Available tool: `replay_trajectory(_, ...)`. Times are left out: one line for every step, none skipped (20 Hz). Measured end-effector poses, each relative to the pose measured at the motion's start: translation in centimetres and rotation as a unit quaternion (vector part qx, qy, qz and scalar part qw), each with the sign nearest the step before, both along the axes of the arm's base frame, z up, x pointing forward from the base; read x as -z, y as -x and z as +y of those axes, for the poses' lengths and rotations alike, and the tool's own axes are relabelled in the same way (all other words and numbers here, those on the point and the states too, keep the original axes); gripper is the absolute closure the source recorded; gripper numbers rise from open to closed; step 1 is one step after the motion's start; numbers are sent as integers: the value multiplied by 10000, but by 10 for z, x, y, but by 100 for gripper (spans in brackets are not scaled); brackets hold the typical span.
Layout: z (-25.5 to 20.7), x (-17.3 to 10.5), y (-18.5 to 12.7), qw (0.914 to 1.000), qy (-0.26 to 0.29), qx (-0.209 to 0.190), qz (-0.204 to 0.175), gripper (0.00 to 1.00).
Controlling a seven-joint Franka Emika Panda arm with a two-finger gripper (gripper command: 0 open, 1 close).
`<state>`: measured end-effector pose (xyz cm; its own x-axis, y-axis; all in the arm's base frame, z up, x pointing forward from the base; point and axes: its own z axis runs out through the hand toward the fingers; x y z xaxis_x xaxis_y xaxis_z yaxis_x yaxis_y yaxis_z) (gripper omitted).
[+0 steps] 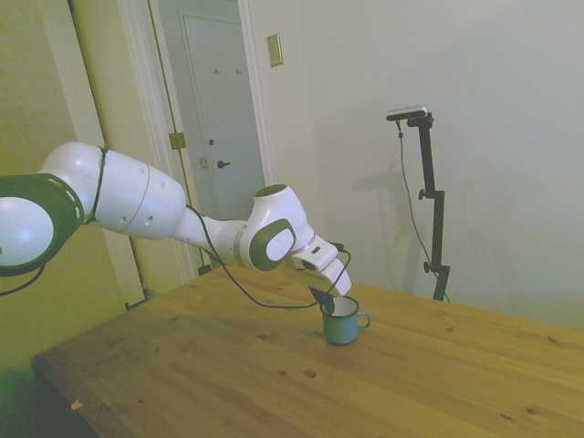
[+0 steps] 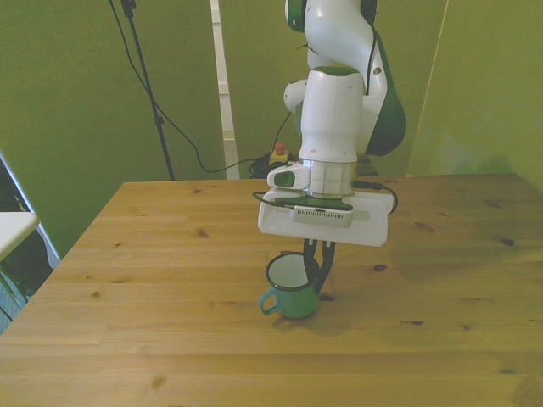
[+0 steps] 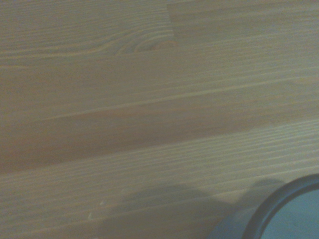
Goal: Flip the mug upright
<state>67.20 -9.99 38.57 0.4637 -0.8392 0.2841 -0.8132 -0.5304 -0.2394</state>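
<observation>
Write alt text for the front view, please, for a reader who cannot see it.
A teal mug stands upright on a wooden table, handle toward the front view's left. The white arm's gripper reaches down at the mug's rim.

Teal mug [image 2: 293, 292] upright on wooden table [image 2: 153, 254], gripper [image 2: 318, 263] at its rim

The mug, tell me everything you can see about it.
The mug is small, teal-green outside and white inside, with a thin dark rim and a small loop handle pointing toward the front view's left. It looks like enamelled metal. It stands upright, mouth up, apparently empty, on the wooden table. The gripper is at its rim on the front view's right, one of the dark fingers alongside the wall; a grip cannot be confirmed.
</observation>
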Motion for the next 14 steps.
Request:
replay_trajectory(-1, 0, -1, 10000, 5, 5, -15, 0)
replay_trajectory(-1, 1, -2, 10000, 10, 12, -32, 0)
replay_trajectory(-1, 1, -2, 10000, 14, 14, -50, 0)
replay_trajectory(-2, 1, -2, 10000, 16, 17, -59, 0)
replay_trajectory(-2, 1, -2, 10000, 15, 18, -61, 0)
replay_trajectory(-2, 1, -2, 10000, 14, 19, -61, 0)
replay_trajectory(-2, 1, -2, 10000, 13, 19, -62, 0)
replay_trajectory(-2, 2, -2, 10000, 9, 21, -60, 0)
replay_trajectory(-2, 2, -2, 10000, 7, 22, -58, 0)
replay_trajectory(-2, 2, -2, 10000, 6, 22, -60, 0)
replay_trajectory(-2, 2, -2, 10000, 4, 24, -62, 0)
replay_trajectory(-2, 2, -2, 10000, 3, 25, -64, 0)
replay_trajectory(-2, 2, -2, 10000, 2, 26, -66, 0)
replay_trajectory(-2, 2, -2, 10000, 1, 27, -77, 0)
